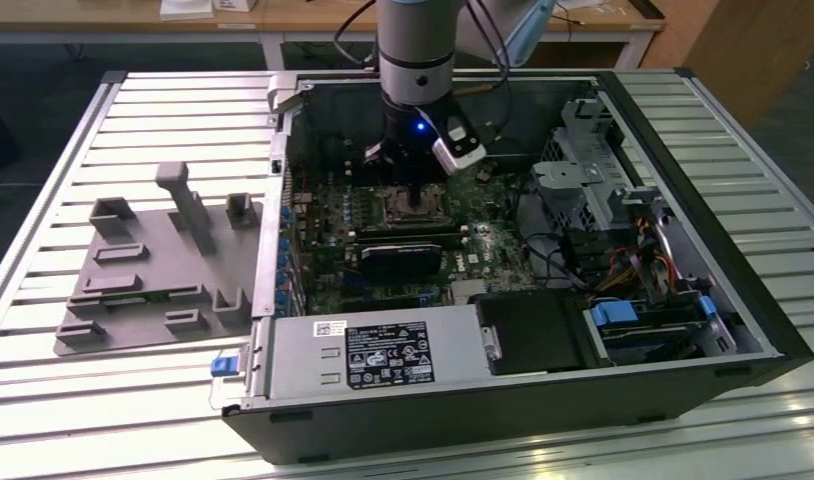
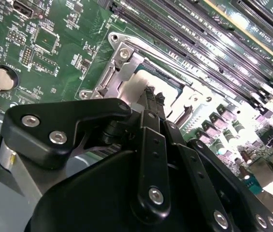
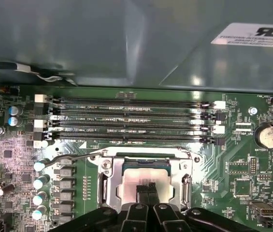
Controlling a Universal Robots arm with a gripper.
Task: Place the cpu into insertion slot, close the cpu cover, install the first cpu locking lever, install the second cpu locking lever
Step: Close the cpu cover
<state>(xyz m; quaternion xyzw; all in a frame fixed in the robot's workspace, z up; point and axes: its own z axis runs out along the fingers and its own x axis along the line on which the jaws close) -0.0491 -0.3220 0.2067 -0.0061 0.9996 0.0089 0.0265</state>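
The end effector (image 3: 146, 190) – fingers closed together, gripping nothing – has its tips at the cpu (image 3: 132, 178), which lies framed by the lowered cover (image 3: 105, 180) on the motherboard (image 3: 237, 159).

The cpu (image 3: 143, 175) is dull silvery metal, the cpu cover (image 3: 106, 186) shinier, the gripper (image 3: 146, 189) matt black.

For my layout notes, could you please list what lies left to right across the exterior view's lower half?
Grey moulded fixture plate, small blue plastic tab, silvery labelled power supply box, black square drive cover, blue-handled drive cage.
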